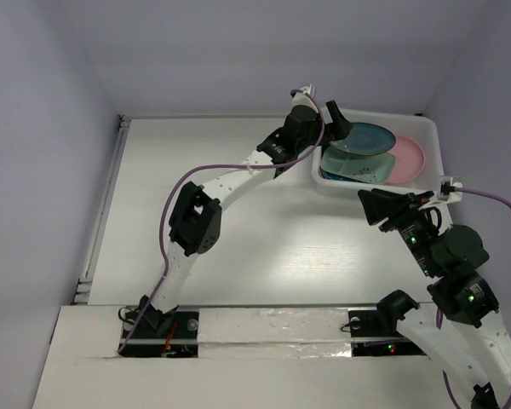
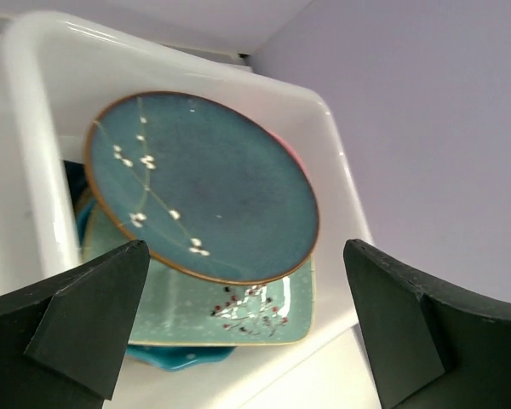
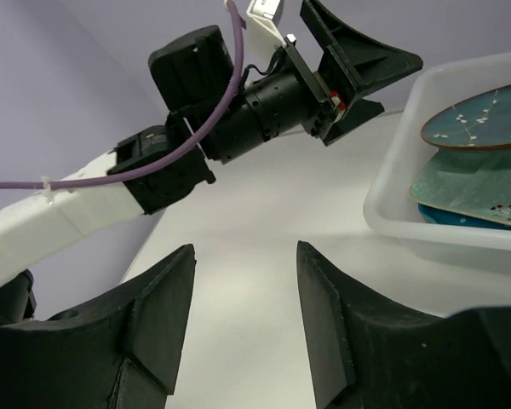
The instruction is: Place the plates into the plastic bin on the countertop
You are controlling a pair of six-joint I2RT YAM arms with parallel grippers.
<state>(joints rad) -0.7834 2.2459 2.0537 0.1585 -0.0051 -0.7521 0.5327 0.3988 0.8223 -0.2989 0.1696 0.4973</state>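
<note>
The plastic bin (image 1: 434,136) stands at the far right of the countertop (image 1: 238,247). In it the dark teal round plate (image 1: 370,139) lies tilted on top of the mint green flower plate (image 1: 351,167), with the pink plate (image 1: 409,160) beside them. The left wrist view shows the teal plate (image 2: 204,183), the mint plate (image 2: 247,311) and the blue scalloped plate (image 2: 175,356) underneath. My left gripper (image 1: 336,121) is open and empty above the bin's left end. My right gripper (image 1: 376,207) is open and empty, just in front of the bin. The grey and navy plates are hidden.
Pale lavender walls close in the countertop at the back and sides; the bin sits near the right wall. In the right wrist view the left arm (image 3: 187,145) reaches across above the countertop toward the bin (image 3: 400,170).
</note>
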